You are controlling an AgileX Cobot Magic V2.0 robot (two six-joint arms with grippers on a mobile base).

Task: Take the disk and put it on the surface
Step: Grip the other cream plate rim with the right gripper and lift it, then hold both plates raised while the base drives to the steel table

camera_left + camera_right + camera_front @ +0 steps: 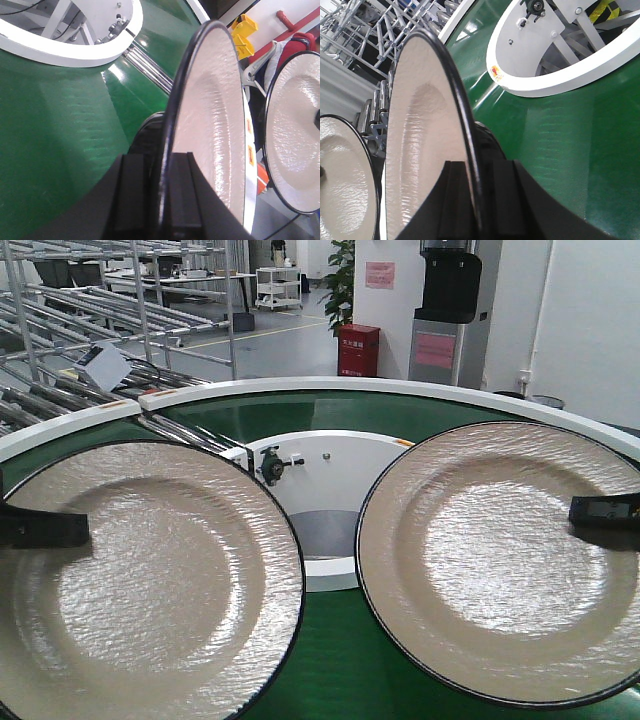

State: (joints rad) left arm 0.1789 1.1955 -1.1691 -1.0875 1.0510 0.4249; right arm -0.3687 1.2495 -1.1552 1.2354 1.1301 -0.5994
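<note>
Your left gripper [161, 167] clamps the left disk [150, 585]; your right gripper [479, 172] clamps the right disk [495, 560]. Both disks hang above the green belt [330, 665].

The left disk [150, 580] and the right disk [500, 560] are both pearly cream with a fine rippled texture and a thin black rim. The conveyor belt [330, 665] is glossy green, edged in white. The left pincer [45, 528] and right pincer [605, 512] are black. The cabinet [358, 350] is red.
</note>
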